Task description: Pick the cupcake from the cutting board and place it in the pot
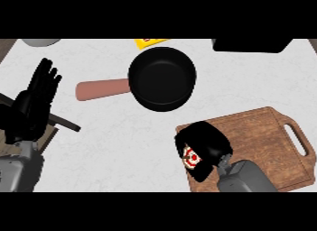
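The counter was pale grey, with dark floor showing past its left edge. At far left the left hand rested open, fingers straight and upward. The black pot, pink handle pointing left, sat mid-counter with nothing inside; bare surface lay between it and the wooden cutting board at lower right. On the board's left edge the right hand was curled round the cupcake, mostly hiding it.
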`<action>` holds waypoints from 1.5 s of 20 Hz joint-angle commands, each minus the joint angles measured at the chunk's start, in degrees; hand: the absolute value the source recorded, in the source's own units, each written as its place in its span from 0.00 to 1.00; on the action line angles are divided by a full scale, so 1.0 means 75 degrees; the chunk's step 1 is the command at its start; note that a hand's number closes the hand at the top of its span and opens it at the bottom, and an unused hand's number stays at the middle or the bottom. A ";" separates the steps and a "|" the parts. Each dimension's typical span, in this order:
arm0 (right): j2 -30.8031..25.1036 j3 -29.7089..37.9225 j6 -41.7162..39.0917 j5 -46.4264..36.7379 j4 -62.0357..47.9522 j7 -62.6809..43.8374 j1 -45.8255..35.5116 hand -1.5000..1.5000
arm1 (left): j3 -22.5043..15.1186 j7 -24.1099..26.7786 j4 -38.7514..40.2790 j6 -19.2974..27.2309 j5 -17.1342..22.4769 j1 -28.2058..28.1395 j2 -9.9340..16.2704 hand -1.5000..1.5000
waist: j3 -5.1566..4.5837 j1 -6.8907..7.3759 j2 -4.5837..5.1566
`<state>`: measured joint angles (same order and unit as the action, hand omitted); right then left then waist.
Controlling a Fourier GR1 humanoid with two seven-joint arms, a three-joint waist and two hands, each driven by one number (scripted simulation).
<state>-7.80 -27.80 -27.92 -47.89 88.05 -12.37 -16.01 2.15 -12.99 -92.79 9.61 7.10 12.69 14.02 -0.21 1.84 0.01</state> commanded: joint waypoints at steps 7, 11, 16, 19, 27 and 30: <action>0.1027 -0.2519 0.1499 0.0763 -0.0109 -0.3599 -0.1346 1.00 | -0.0365 0.0006 0.0219 -0.0174 -0.0040 0.0284 -0.0185 0.50 | 0.0002 0.0713 0.0021; 0.1035 -0.2900 0.2537 0.1192 0.0142 -0.4750 -0.2136 1.00 | -0.0363 -0.0059 0.0245 -0.0160 -0.0056 0.0528 -0.0172 0.50 | 0.0007 0.0749 -0.0017; 0.1038 -0.2619 0.4319 0.0553 0.0828 -0.6131 -0.3437 1.00 | -0.0219 -0.0085 0.0478 -0.0107 0.0012 0.0511 -0.0185 0.50 | 0.0000 0.0535 -0.0117; 0.1039 -0.2565 0.5105 -0.0027 0.0846 -0.7041 -0.4264 1.00 | -0.0169 -0.0018 0.0376 -0.0087 -0.0081 0.0418 -0.0057 0.50 | -0.0004 0.0514 -0.0165; 0.1036 -0.2187 0.5733 -0.0769 -0.0016 -0.8635 -0.6352 1.00 | 0.0009 -0.0037 0.0544 0.0036 -0.0133 0.0684 0.0017 0.50 | -0.0004 0.0288 -0.0070; 0.1035 -0.2080 0.5963 -0.0654 -0.0285 -0.9052 -0.6707 1.00 | -0.0106 0.0333 0.0687 -0.0053 -0.0082 0.0355 -0.0202 0.50 | -0.0010 0.0271 -0.0036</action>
<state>-0.72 -43.98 12.08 -52.61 88.20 -66.05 -60.96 1.09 -12.07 -88.74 9.43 6.42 15.41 12.87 -0.35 4.46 -0.55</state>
